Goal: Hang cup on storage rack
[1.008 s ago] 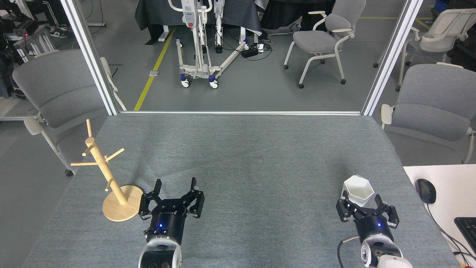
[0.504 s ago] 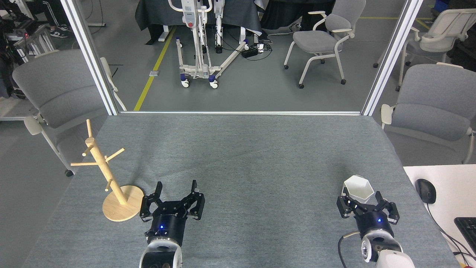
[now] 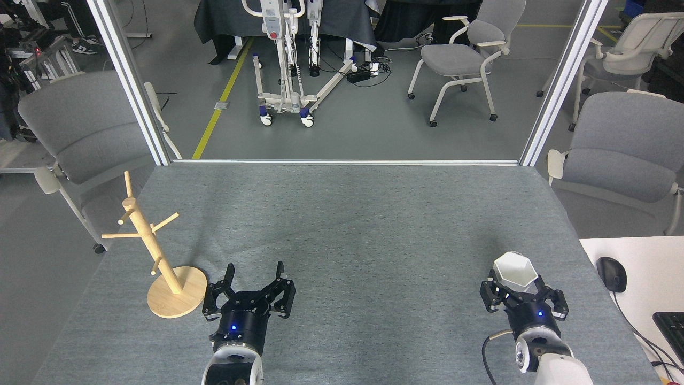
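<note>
Right pincer (image 3: 517,287) fingers spread around cup (image 3: 514,270); left pincer (image 3: 253,274) open, empty.

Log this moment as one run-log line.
stage: grasp approach | right gripper: open, fingers flanking white cup | left gripper: open, idle beside wooden mug tree | cup: on table, not hung

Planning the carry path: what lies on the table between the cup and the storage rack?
In the head view, only the left hand, beside the storage rack; the cloth is otherwise bare across to the cup.
</note>
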Controlling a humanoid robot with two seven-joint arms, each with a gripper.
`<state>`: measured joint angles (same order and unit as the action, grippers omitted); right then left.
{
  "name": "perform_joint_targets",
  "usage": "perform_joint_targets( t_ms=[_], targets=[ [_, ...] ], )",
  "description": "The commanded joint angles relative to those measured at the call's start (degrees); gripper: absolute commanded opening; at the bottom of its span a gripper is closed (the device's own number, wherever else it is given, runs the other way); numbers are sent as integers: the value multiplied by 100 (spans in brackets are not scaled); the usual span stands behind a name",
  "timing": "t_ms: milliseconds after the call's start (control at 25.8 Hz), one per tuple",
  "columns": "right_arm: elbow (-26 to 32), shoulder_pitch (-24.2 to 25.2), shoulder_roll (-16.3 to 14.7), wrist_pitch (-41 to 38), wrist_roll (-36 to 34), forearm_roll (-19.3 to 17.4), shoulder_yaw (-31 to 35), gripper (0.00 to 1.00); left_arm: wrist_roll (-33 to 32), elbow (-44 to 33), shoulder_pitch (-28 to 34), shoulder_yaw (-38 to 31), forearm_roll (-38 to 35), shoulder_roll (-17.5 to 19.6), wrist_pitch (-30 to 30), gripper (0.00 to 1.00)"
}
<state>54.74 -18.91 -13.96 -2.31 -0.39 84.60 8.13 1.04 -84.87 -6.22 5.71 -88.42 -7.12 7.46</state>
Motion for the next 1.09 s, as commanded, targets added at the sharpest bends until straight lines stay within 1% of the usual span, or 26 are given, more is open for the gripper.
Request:
perform_joint_targets(
  t_ms=[0, 233, 504, 698, 1047],
  targets=[
    [-112, -69, -19, 3, -32, 4, -66, 100, 1, 6, -11, 0, 0, -9, 1, 100],
    [-314, -113, -19, 3, -75, 4, -66, 100, 1, 6, -19, 0, 0, -9, 1, 100],
    [-569, -368, -28, 11, -128, -5, -83, 100, 1, 6, -11, 0, 0, 0, 1, 100],
    [-596, -386, -28, 187, -128, 4, -83, 100, 1, -3, -11, 0, 9, 9, 1, 100],
    [-605, -386, -28, 205, -128, 4, -83, 99, 1, -21, -2, 0, 0, 9, -7, 100]
  ],
)
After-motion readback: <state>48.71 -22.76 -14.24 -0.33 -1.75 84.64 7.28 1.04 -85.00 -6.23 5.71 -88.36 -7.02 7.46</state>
